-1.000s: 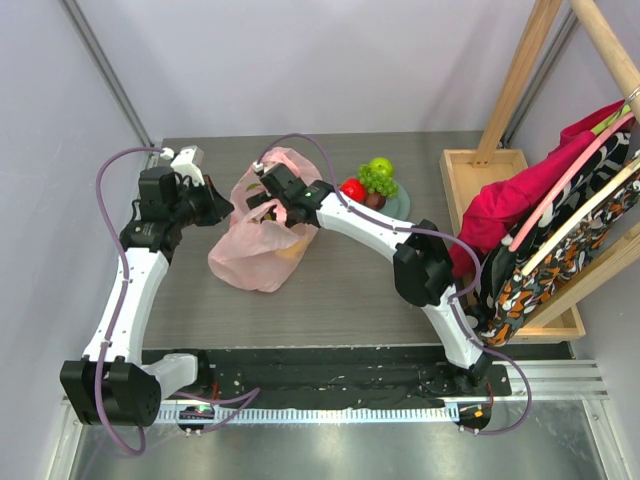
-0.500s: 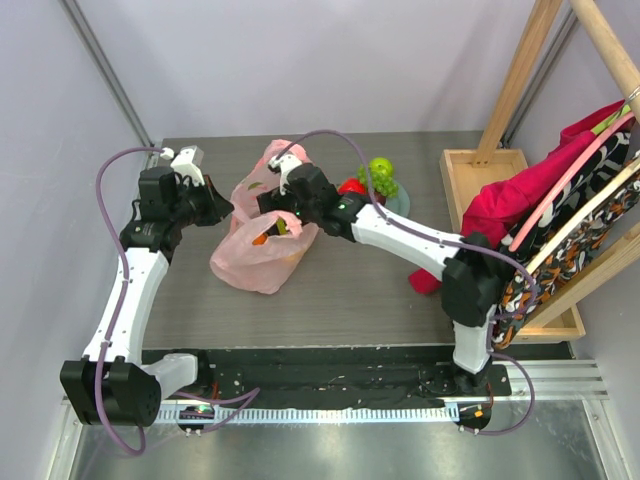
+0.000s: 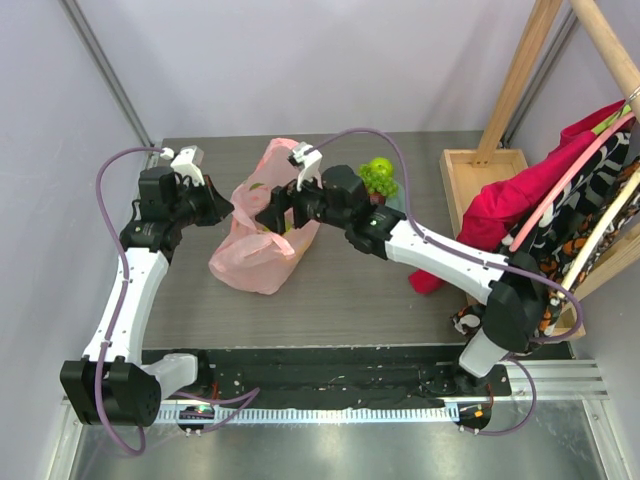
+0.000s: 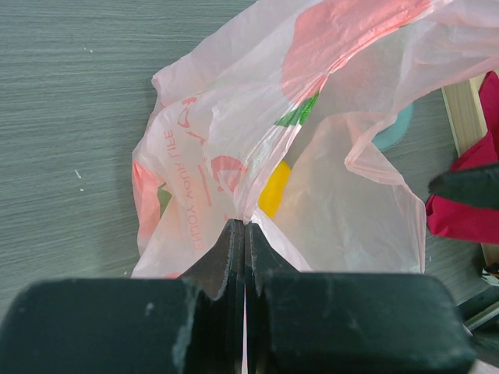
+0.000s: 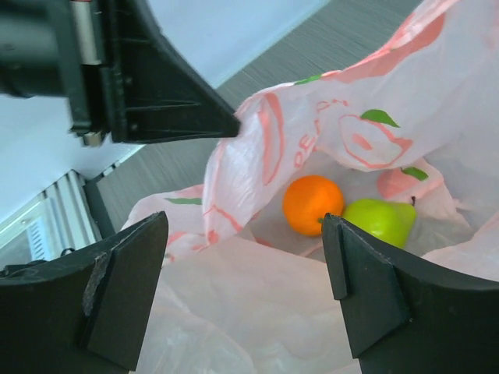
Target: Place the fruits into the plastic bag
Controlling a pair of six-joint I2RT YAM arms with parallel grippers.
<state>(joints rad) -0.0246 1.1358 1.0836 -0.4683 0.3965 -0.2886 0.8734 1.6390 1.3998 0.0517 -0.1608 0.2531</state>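
So the left gripper is clamped tight on a fold of the plastic bag, right at the bag's left rim, jaws fully together with the pink film pinched between them. A yellow fruit shows through the film just past that pinch.

The right gripper hangs over the bag's mouth with its fingers spread wide and nothing between them. Looking down between them, an orange and a green fruit sit side by side at the bottom of the bag, touching or nearly so.

From the top camera the bag is held up by the left gripper, mouth facing up. A green grape bunch is outside the bag, off to its right behind the right arm, and a red cloth is well right of the bag.
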